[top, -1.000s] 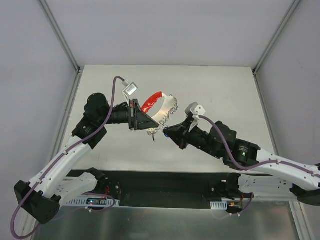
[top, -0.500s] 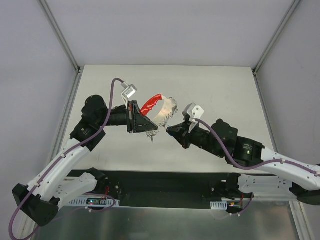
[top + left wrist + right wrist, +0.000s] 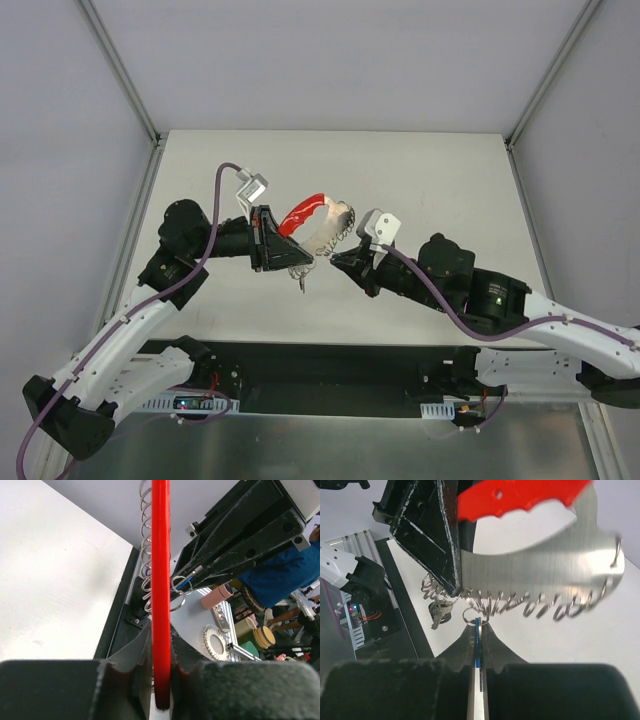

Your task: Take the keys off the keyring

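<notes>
My left gripper [image 3: 300, 252] is slightly open around the keyring's red plastic tag [image 3: 303, 212] and holds it above the table. In the left wrist view the tag [image 3: 160, 555] stands edge-on between the jaws. A silvery plate [image 3: 535, 575] with a wire coil [image 3: 530, 605] along its edge is joined to the tag [image 3: 520, 497]. A small bunch of grey keys [image 3: 439, 612] hangs from the coil's left end and also shows in the top view [image 3: 303, 283]. My right gripper [image 3: 477, 630] is shut on a thin blue flat piece [image 3: 477, 640] threaded on a small ring [image 3: 472, 616] at the coil.
The pale table top [image 3: 420, 180] lies under both arms, with grey walls on three sides. A black rail [image 3: 330, 365] runs along the near edge by the arm bases.
The right gripper stays shut on its piece; the left has begun to open. The left arm has drawn back a little and the tag has tilted. The right arm has barely shifted and the hanging keys sit a little lower.
</notes>
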Action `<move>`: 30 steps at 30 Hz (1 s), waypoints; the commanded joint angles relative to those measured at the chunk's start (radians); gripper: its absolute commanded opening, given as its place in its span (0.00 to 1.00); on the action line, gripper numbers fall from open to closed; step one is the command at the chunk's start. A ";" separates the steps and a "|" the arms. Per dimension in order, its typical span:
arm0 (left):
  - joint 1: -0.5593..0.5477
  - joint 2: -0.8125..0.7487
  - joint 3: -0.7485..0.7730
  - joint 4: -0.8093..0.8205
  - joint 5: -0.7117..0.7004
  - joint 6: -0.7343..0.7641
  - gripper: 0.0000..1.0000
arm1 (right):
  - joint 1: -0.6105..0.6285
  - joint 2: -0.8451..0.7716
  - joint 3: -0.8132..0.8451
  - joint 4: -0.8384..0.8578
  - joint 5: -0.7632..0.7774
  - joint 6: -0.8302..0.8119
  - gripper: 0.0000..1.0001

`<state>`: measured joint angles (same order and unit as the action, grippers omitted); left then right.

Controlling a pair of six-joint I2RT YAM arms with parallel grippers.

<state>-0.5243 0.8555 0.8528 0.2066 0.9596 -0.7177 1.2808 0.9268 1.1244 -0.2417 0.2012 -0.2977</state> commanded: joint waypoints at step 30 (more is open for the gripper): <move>0.007 -0.111 0.239 -0.392 -0.018 0.405 0.60 | -0.009 -0.062 0.069 -0.033 -0.128 -0.103 0.01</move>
<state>-0.5220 0.7383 1.0393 -0.1680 0.9112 -0.3439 1.2732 0.8616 1.1408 -0.3042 0.0921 -0.3801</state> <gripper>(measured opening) 0.599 0.057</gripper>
